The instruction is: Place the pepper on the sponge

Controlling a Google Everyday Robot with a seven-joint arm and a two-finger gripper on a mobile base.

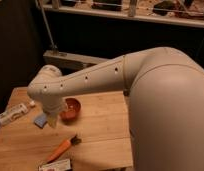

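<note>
Above the counter's left side: one pincer (52, 119), pointing down from the wrist of the one cream-coloured arm (95, 80) that reaches in from the right.
Pincer state: released or clenched, cannot tell.
Pepper (61, 148): one, orange, lying flat near the counter's front edge, left of middle; its dark stem end points back and to the right. It is apart from the sponge and the pincer.
Sponge (40, 120): one, light blue, flat near the left edge, partly hidden behind the pincer.
Bowl (71, 108): one, red-orange, round, just right of the pincer.
Packets: two, a white one (12, 114) at the left edge and another (55, 165) at the front edge, near the pepper's tip.
Counter (105, 131): one, pale wooden planks.
</note>
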